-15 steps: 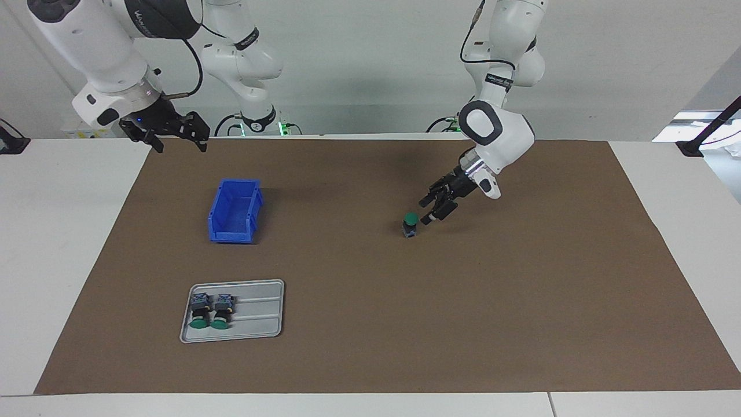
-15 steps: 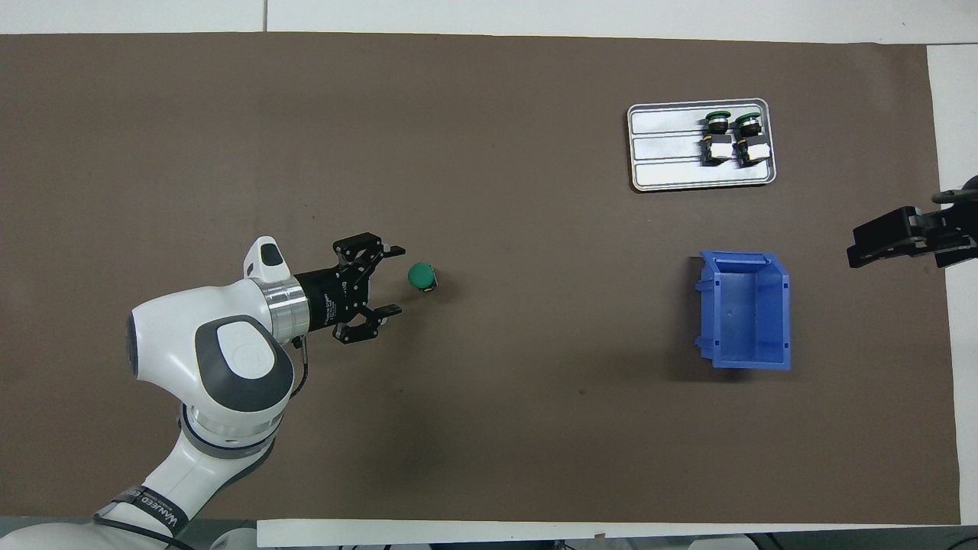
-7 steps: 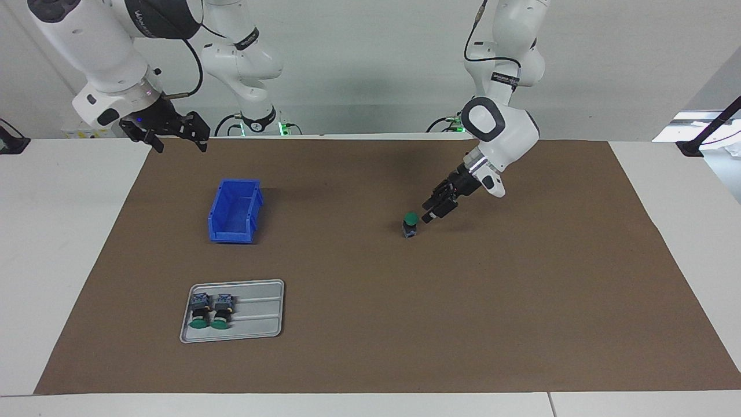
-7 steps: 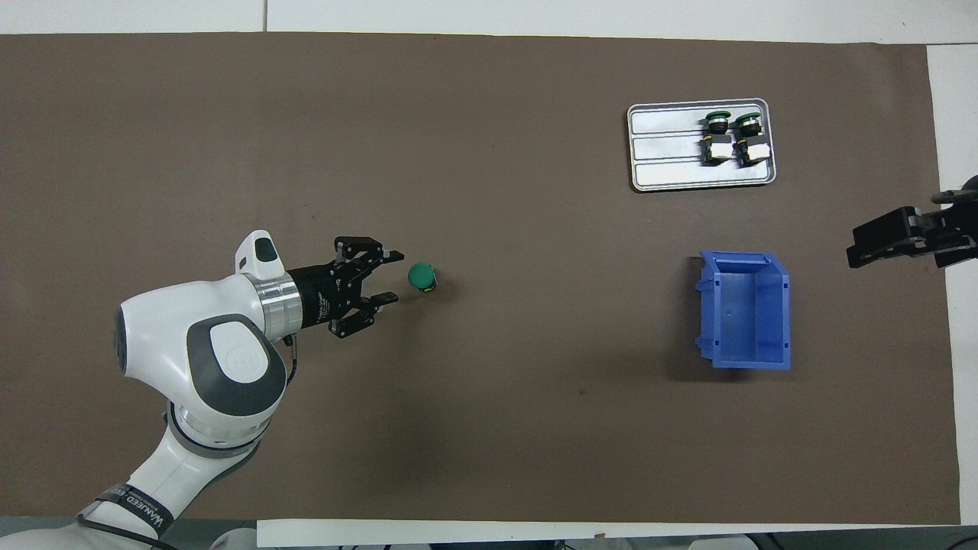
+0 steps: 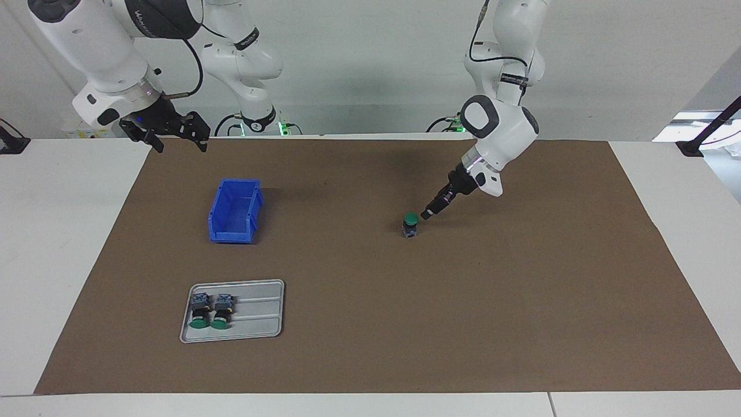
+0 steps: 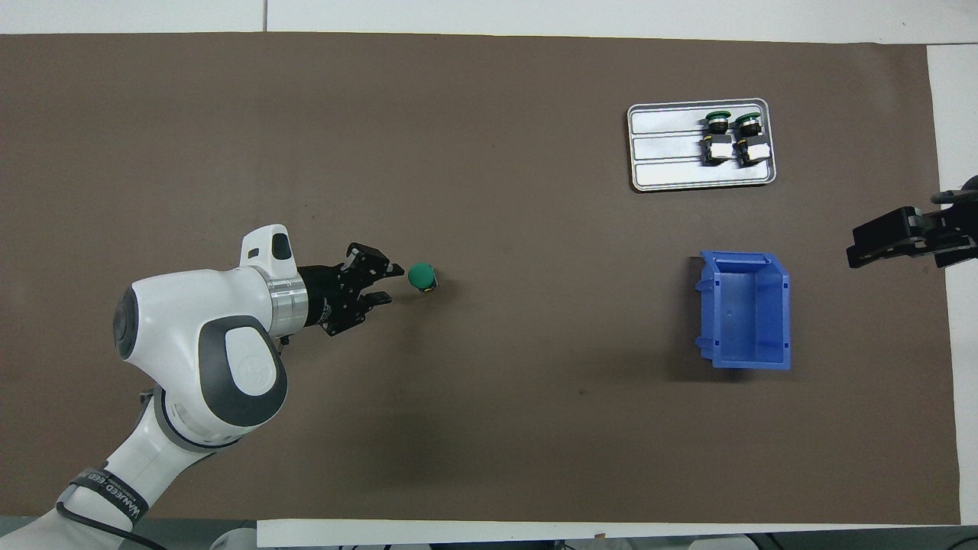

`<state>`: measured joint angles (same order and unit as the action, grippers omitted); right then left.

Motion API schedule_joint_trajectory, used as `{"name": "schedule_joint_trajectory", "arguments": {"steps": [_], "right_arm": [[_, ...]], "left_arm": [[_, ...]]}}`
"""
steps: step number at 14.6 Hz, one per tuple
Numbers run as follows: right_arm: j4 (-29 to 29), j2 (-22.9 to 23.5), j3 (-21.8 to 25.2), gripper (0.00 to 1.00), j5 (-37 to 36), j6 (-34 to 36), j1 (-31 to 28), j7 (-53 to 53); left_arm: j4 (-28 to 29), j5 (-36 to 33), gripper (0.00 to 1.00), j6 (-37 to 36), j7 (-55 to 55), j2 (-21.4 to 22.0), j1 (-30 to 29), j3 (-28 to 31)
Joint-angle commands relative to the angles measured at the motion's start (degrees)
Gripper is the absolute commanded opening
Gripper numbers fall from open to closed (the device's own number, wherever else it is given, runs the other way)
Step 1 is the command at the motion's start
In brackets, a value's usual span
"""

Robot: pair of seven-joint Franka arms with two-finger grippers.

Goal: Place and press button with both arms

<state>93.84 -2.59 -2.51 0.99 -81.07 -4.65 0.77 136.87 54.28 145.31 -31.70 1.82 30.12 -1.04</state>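
Facing view: the button [image 5: 410,224] stood upright mid-desk, cap up. The left hand [image 5: 428,214] hung just beside its cap, fingers narrowed, holding nothing. The right hand [image 5: 165,131] waited wide open near the bin [image 5: 234,211].

Overhead view: the left hand [image 6: 391,283] pointed at the button [image 6: 421,276]; the tray [image 6: 665,145] held two more.

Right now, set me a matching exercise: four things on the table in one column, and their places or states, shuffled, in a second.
Things
1. standing button
2. blue bin
3. metal tray
4. right end effector

Places or states
A. holds two buttons lying on their sides
B. upright on the brown mat, green cap up, beside the left end effector
C. waiting, open, above the mat's edge
D. on the mat, nearer to the robots than the tray

Pairs: 1-B, 2-D, 3-A, 4-C
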Motion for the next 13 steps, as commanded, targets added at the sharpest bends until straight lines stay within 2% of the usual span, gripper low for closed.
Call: {"name": "schedule_joint_trajectory", "arguments": {"steps": [1,2,3,4,6,8,9,11,13], "right_arm": [[1.61,-1.46,-0.21,0.99,0.24,-0.23,-0.27,1.61],[1.61,-1.46,-0.21,0.99,0.24,-0.23,-0.27,1.61],[1.61,-1.46,-0.21,0.99,0.24,-0.23,-0.27,1.61],[1.61,-1.46,-0.21,0.99,0.24,-0.23,-0.27,1.61],[1.61,-1.46,-0.21,0.99,0.24,-0.23,-0.27,1.61],[1.61,-1.46,-0.21,0.99,0.24,-0.23,-0.27,1.61],[1.61,-1.46,-0.21,0.99,0.24,-0.23,-0.27,1.61],[1.61,-1.46,-0.21,0.99,0.24,-0.23,-0.27,1.61],[1.61,-1.46,-0.21,0.99,0.24,-0.23,-0.27,1.61]], "left_arm": [[-5.79,-17.38,0.47,-10.89,-10.96,0.56,-3.39,-0.01],[-7.04,-22.41,0.44,-11.36,-15.98,0.20,-3.23,-0.10],[-8.36,-24.99,0.32,-11.63,-17.25,-0.76,-3.14,-0.19],[-9.24,-25.45,0.29,-12.15,-17.43,-1.11,-3.14,-0.19],[-12.40,-26.85,0.27,-13.64,-17.70,-2.43,-3.05,-0.10],[-14.25,-31.23,0.24,-14.27,-17.61,-4.28,-2.79,-0.19],[-14.44,-32.21,0.20,-14.35,-17.70,-4.80,-1.66,-0.19],[-15.40,-32.40,0.18,-14.18,-18.14,-6.55,0.45,-0.19],[-18.03,-33.45,0.09,-14.79,-18.75,-8.49,1.08,-0.10]]}}
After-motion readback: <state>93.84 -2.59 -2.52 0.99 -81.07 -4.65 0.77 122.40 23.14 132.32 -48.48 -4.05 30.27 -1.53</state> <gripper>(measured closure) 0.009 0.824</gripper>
